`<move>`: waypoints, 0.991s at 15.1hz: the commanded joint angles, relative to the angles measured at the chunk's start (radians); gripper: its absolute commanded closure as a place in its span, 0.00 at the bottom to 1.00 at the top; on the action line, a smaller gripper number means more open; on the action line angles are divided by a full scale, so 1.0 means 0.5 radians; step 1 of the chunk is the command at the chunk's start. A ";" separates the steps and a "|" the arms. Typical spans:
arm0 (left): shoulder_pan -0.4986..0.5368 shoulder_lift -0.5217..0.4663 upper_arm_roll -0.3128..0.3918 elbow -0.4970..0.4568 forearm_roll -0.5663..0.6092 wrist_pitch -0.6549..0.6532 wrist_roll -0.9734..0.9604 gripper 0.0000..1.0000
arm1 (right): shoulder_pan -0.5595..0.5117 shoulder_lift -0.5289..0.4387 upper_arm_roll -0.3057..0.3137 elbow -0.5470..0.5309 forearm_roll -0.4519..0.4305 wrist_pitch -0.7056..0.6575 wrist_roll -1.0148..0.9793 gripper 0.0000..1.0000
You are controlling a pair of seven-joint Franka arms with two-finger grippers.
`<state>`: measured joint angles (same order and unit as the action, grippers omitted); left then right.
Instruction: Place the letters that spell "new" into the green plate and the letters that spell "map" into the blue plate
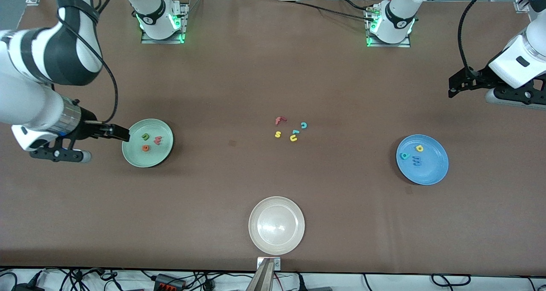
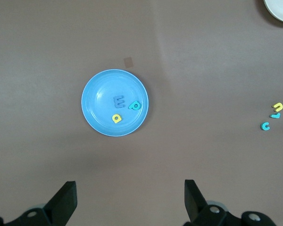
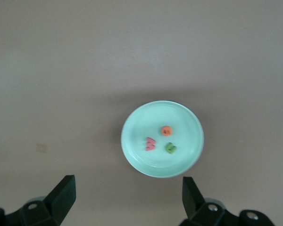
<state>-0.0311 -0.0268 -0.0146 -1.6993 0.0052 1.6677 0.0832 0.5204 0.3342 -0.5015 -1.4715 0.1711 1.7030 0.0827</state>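
The pale green plate [image 1: 136,155] [image 3: 184,125] holds the dark green n [image 1: 145,136] [image 3: 170,149], orange e [image 1: 146,148] [image 3: 166,130] and red-pink w [image 1: 158,140] [image 3: 150,143]. On the blue plate [image 1: 433,171] [image 2: 101,94] lie the blue m [image 1: 416,160] [image 2: 119,100], yellow a [image 1: 419,148] [image 2: 116,118] and teal p [image 1: 404,156] [image 2: 135,105]. My right gripper [image 1: 121,134] [image 3: 129,195] hangs open and empty over the table beside the green plate's rim. My left gripper [image 1: 454,86] [image 2: 130,195] is open and empty, high over the left arm's end of the table.
An off-white plate [image 1: 260,240] sits near the front edge. In the table's middle lie loose letters: red f [image 1: 280,120], teal c [image 1: 303,125] [image 2: 265,125], yellow s [image 1: 277,134], yellow u [image 1: 293,138] [image 2: 278,107] and a teal piece [image 1: 295,132].
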 commanded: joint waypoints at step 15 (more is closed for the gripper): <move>-0.008 0.017 -0.026 0.052 -0.029 -0.034 0.036 0.00 | -1.069 -0.463 0.850 -0.112 -0.407 -0.157 -0.294 0.00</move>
<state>-0.0370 -0.0268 -0.0283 -1.6970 0.0051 1.6677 0.0833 0.0053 0.1728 -0.0961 -1.4516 -0.0232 1.6267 -0.0513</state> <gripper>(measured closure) 0.000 0.000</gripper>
